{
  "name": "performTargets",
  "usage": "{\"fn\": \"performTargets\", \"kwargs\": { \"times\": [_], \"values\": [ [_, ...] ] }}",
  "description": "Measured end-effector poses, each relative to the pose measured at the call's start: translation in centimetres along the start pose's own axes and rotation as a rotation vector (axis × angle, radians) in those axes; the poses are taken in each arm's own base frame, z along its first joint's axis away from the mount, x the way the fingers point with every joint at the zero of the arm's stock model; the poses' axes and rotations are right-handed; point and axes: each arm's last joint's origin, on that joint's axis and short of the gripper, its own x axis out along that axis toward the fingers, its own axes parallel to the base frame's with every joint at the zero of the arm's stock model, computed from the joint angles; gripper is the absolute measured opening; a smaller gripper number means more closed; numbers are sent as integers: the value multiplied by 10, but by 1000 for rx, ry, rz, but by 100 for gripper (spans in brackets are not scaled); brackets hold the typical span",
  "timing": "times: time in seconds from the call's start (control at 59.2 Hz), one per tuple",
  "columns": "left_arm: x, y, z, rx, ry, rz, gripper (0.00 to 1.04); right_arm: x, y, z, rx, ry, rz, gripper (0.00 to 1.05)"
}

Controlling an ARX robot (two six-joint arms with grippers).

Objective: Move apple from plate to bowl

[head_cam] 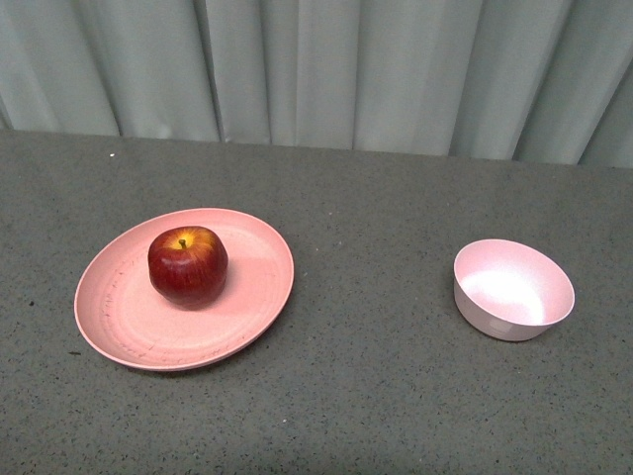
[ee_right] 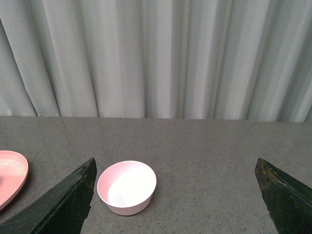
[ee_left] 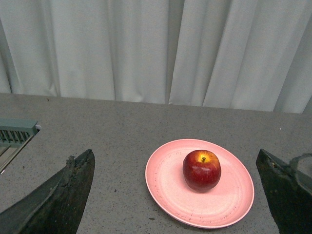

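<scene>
0 steps done: glossy dark-red apple (head_cam: 188,266) sits on wide salmon-pink plate (head_cam: 119,327); small pale pink bowl (head_cam: 514,287), at its 3 o'clock, empty; left claw (ee_left: 174,152) and right claw (ee_right: 175,160) gape wide, holding nothing.

The apple (head_cam: 188,265) is glossy dark red with a yellow patch round its brown stem, the plate (head_cam: 114,322) salmon pink with what look like faint dark speckles, the bowl (head_cam: 492,321) pale pink and whitish inside, the table (head_cam: 376,396) flecked grey, the curtain (head_cam: 346,69) pale grey-white.
</scene>
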Motion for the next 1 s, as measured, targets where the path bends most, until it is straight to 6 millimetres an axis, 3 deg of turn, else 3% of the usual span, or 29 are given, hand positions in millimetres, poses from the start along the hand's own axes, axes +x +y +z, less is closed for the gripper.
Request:
{"fn": "performTargets", "kwargs": {
  "times": [0.997],
  "values": [
    [0, 0, 0, 0, 0, 0, 98, 0, 0, 0, 0, 0, 0, 95]
  ]
}}
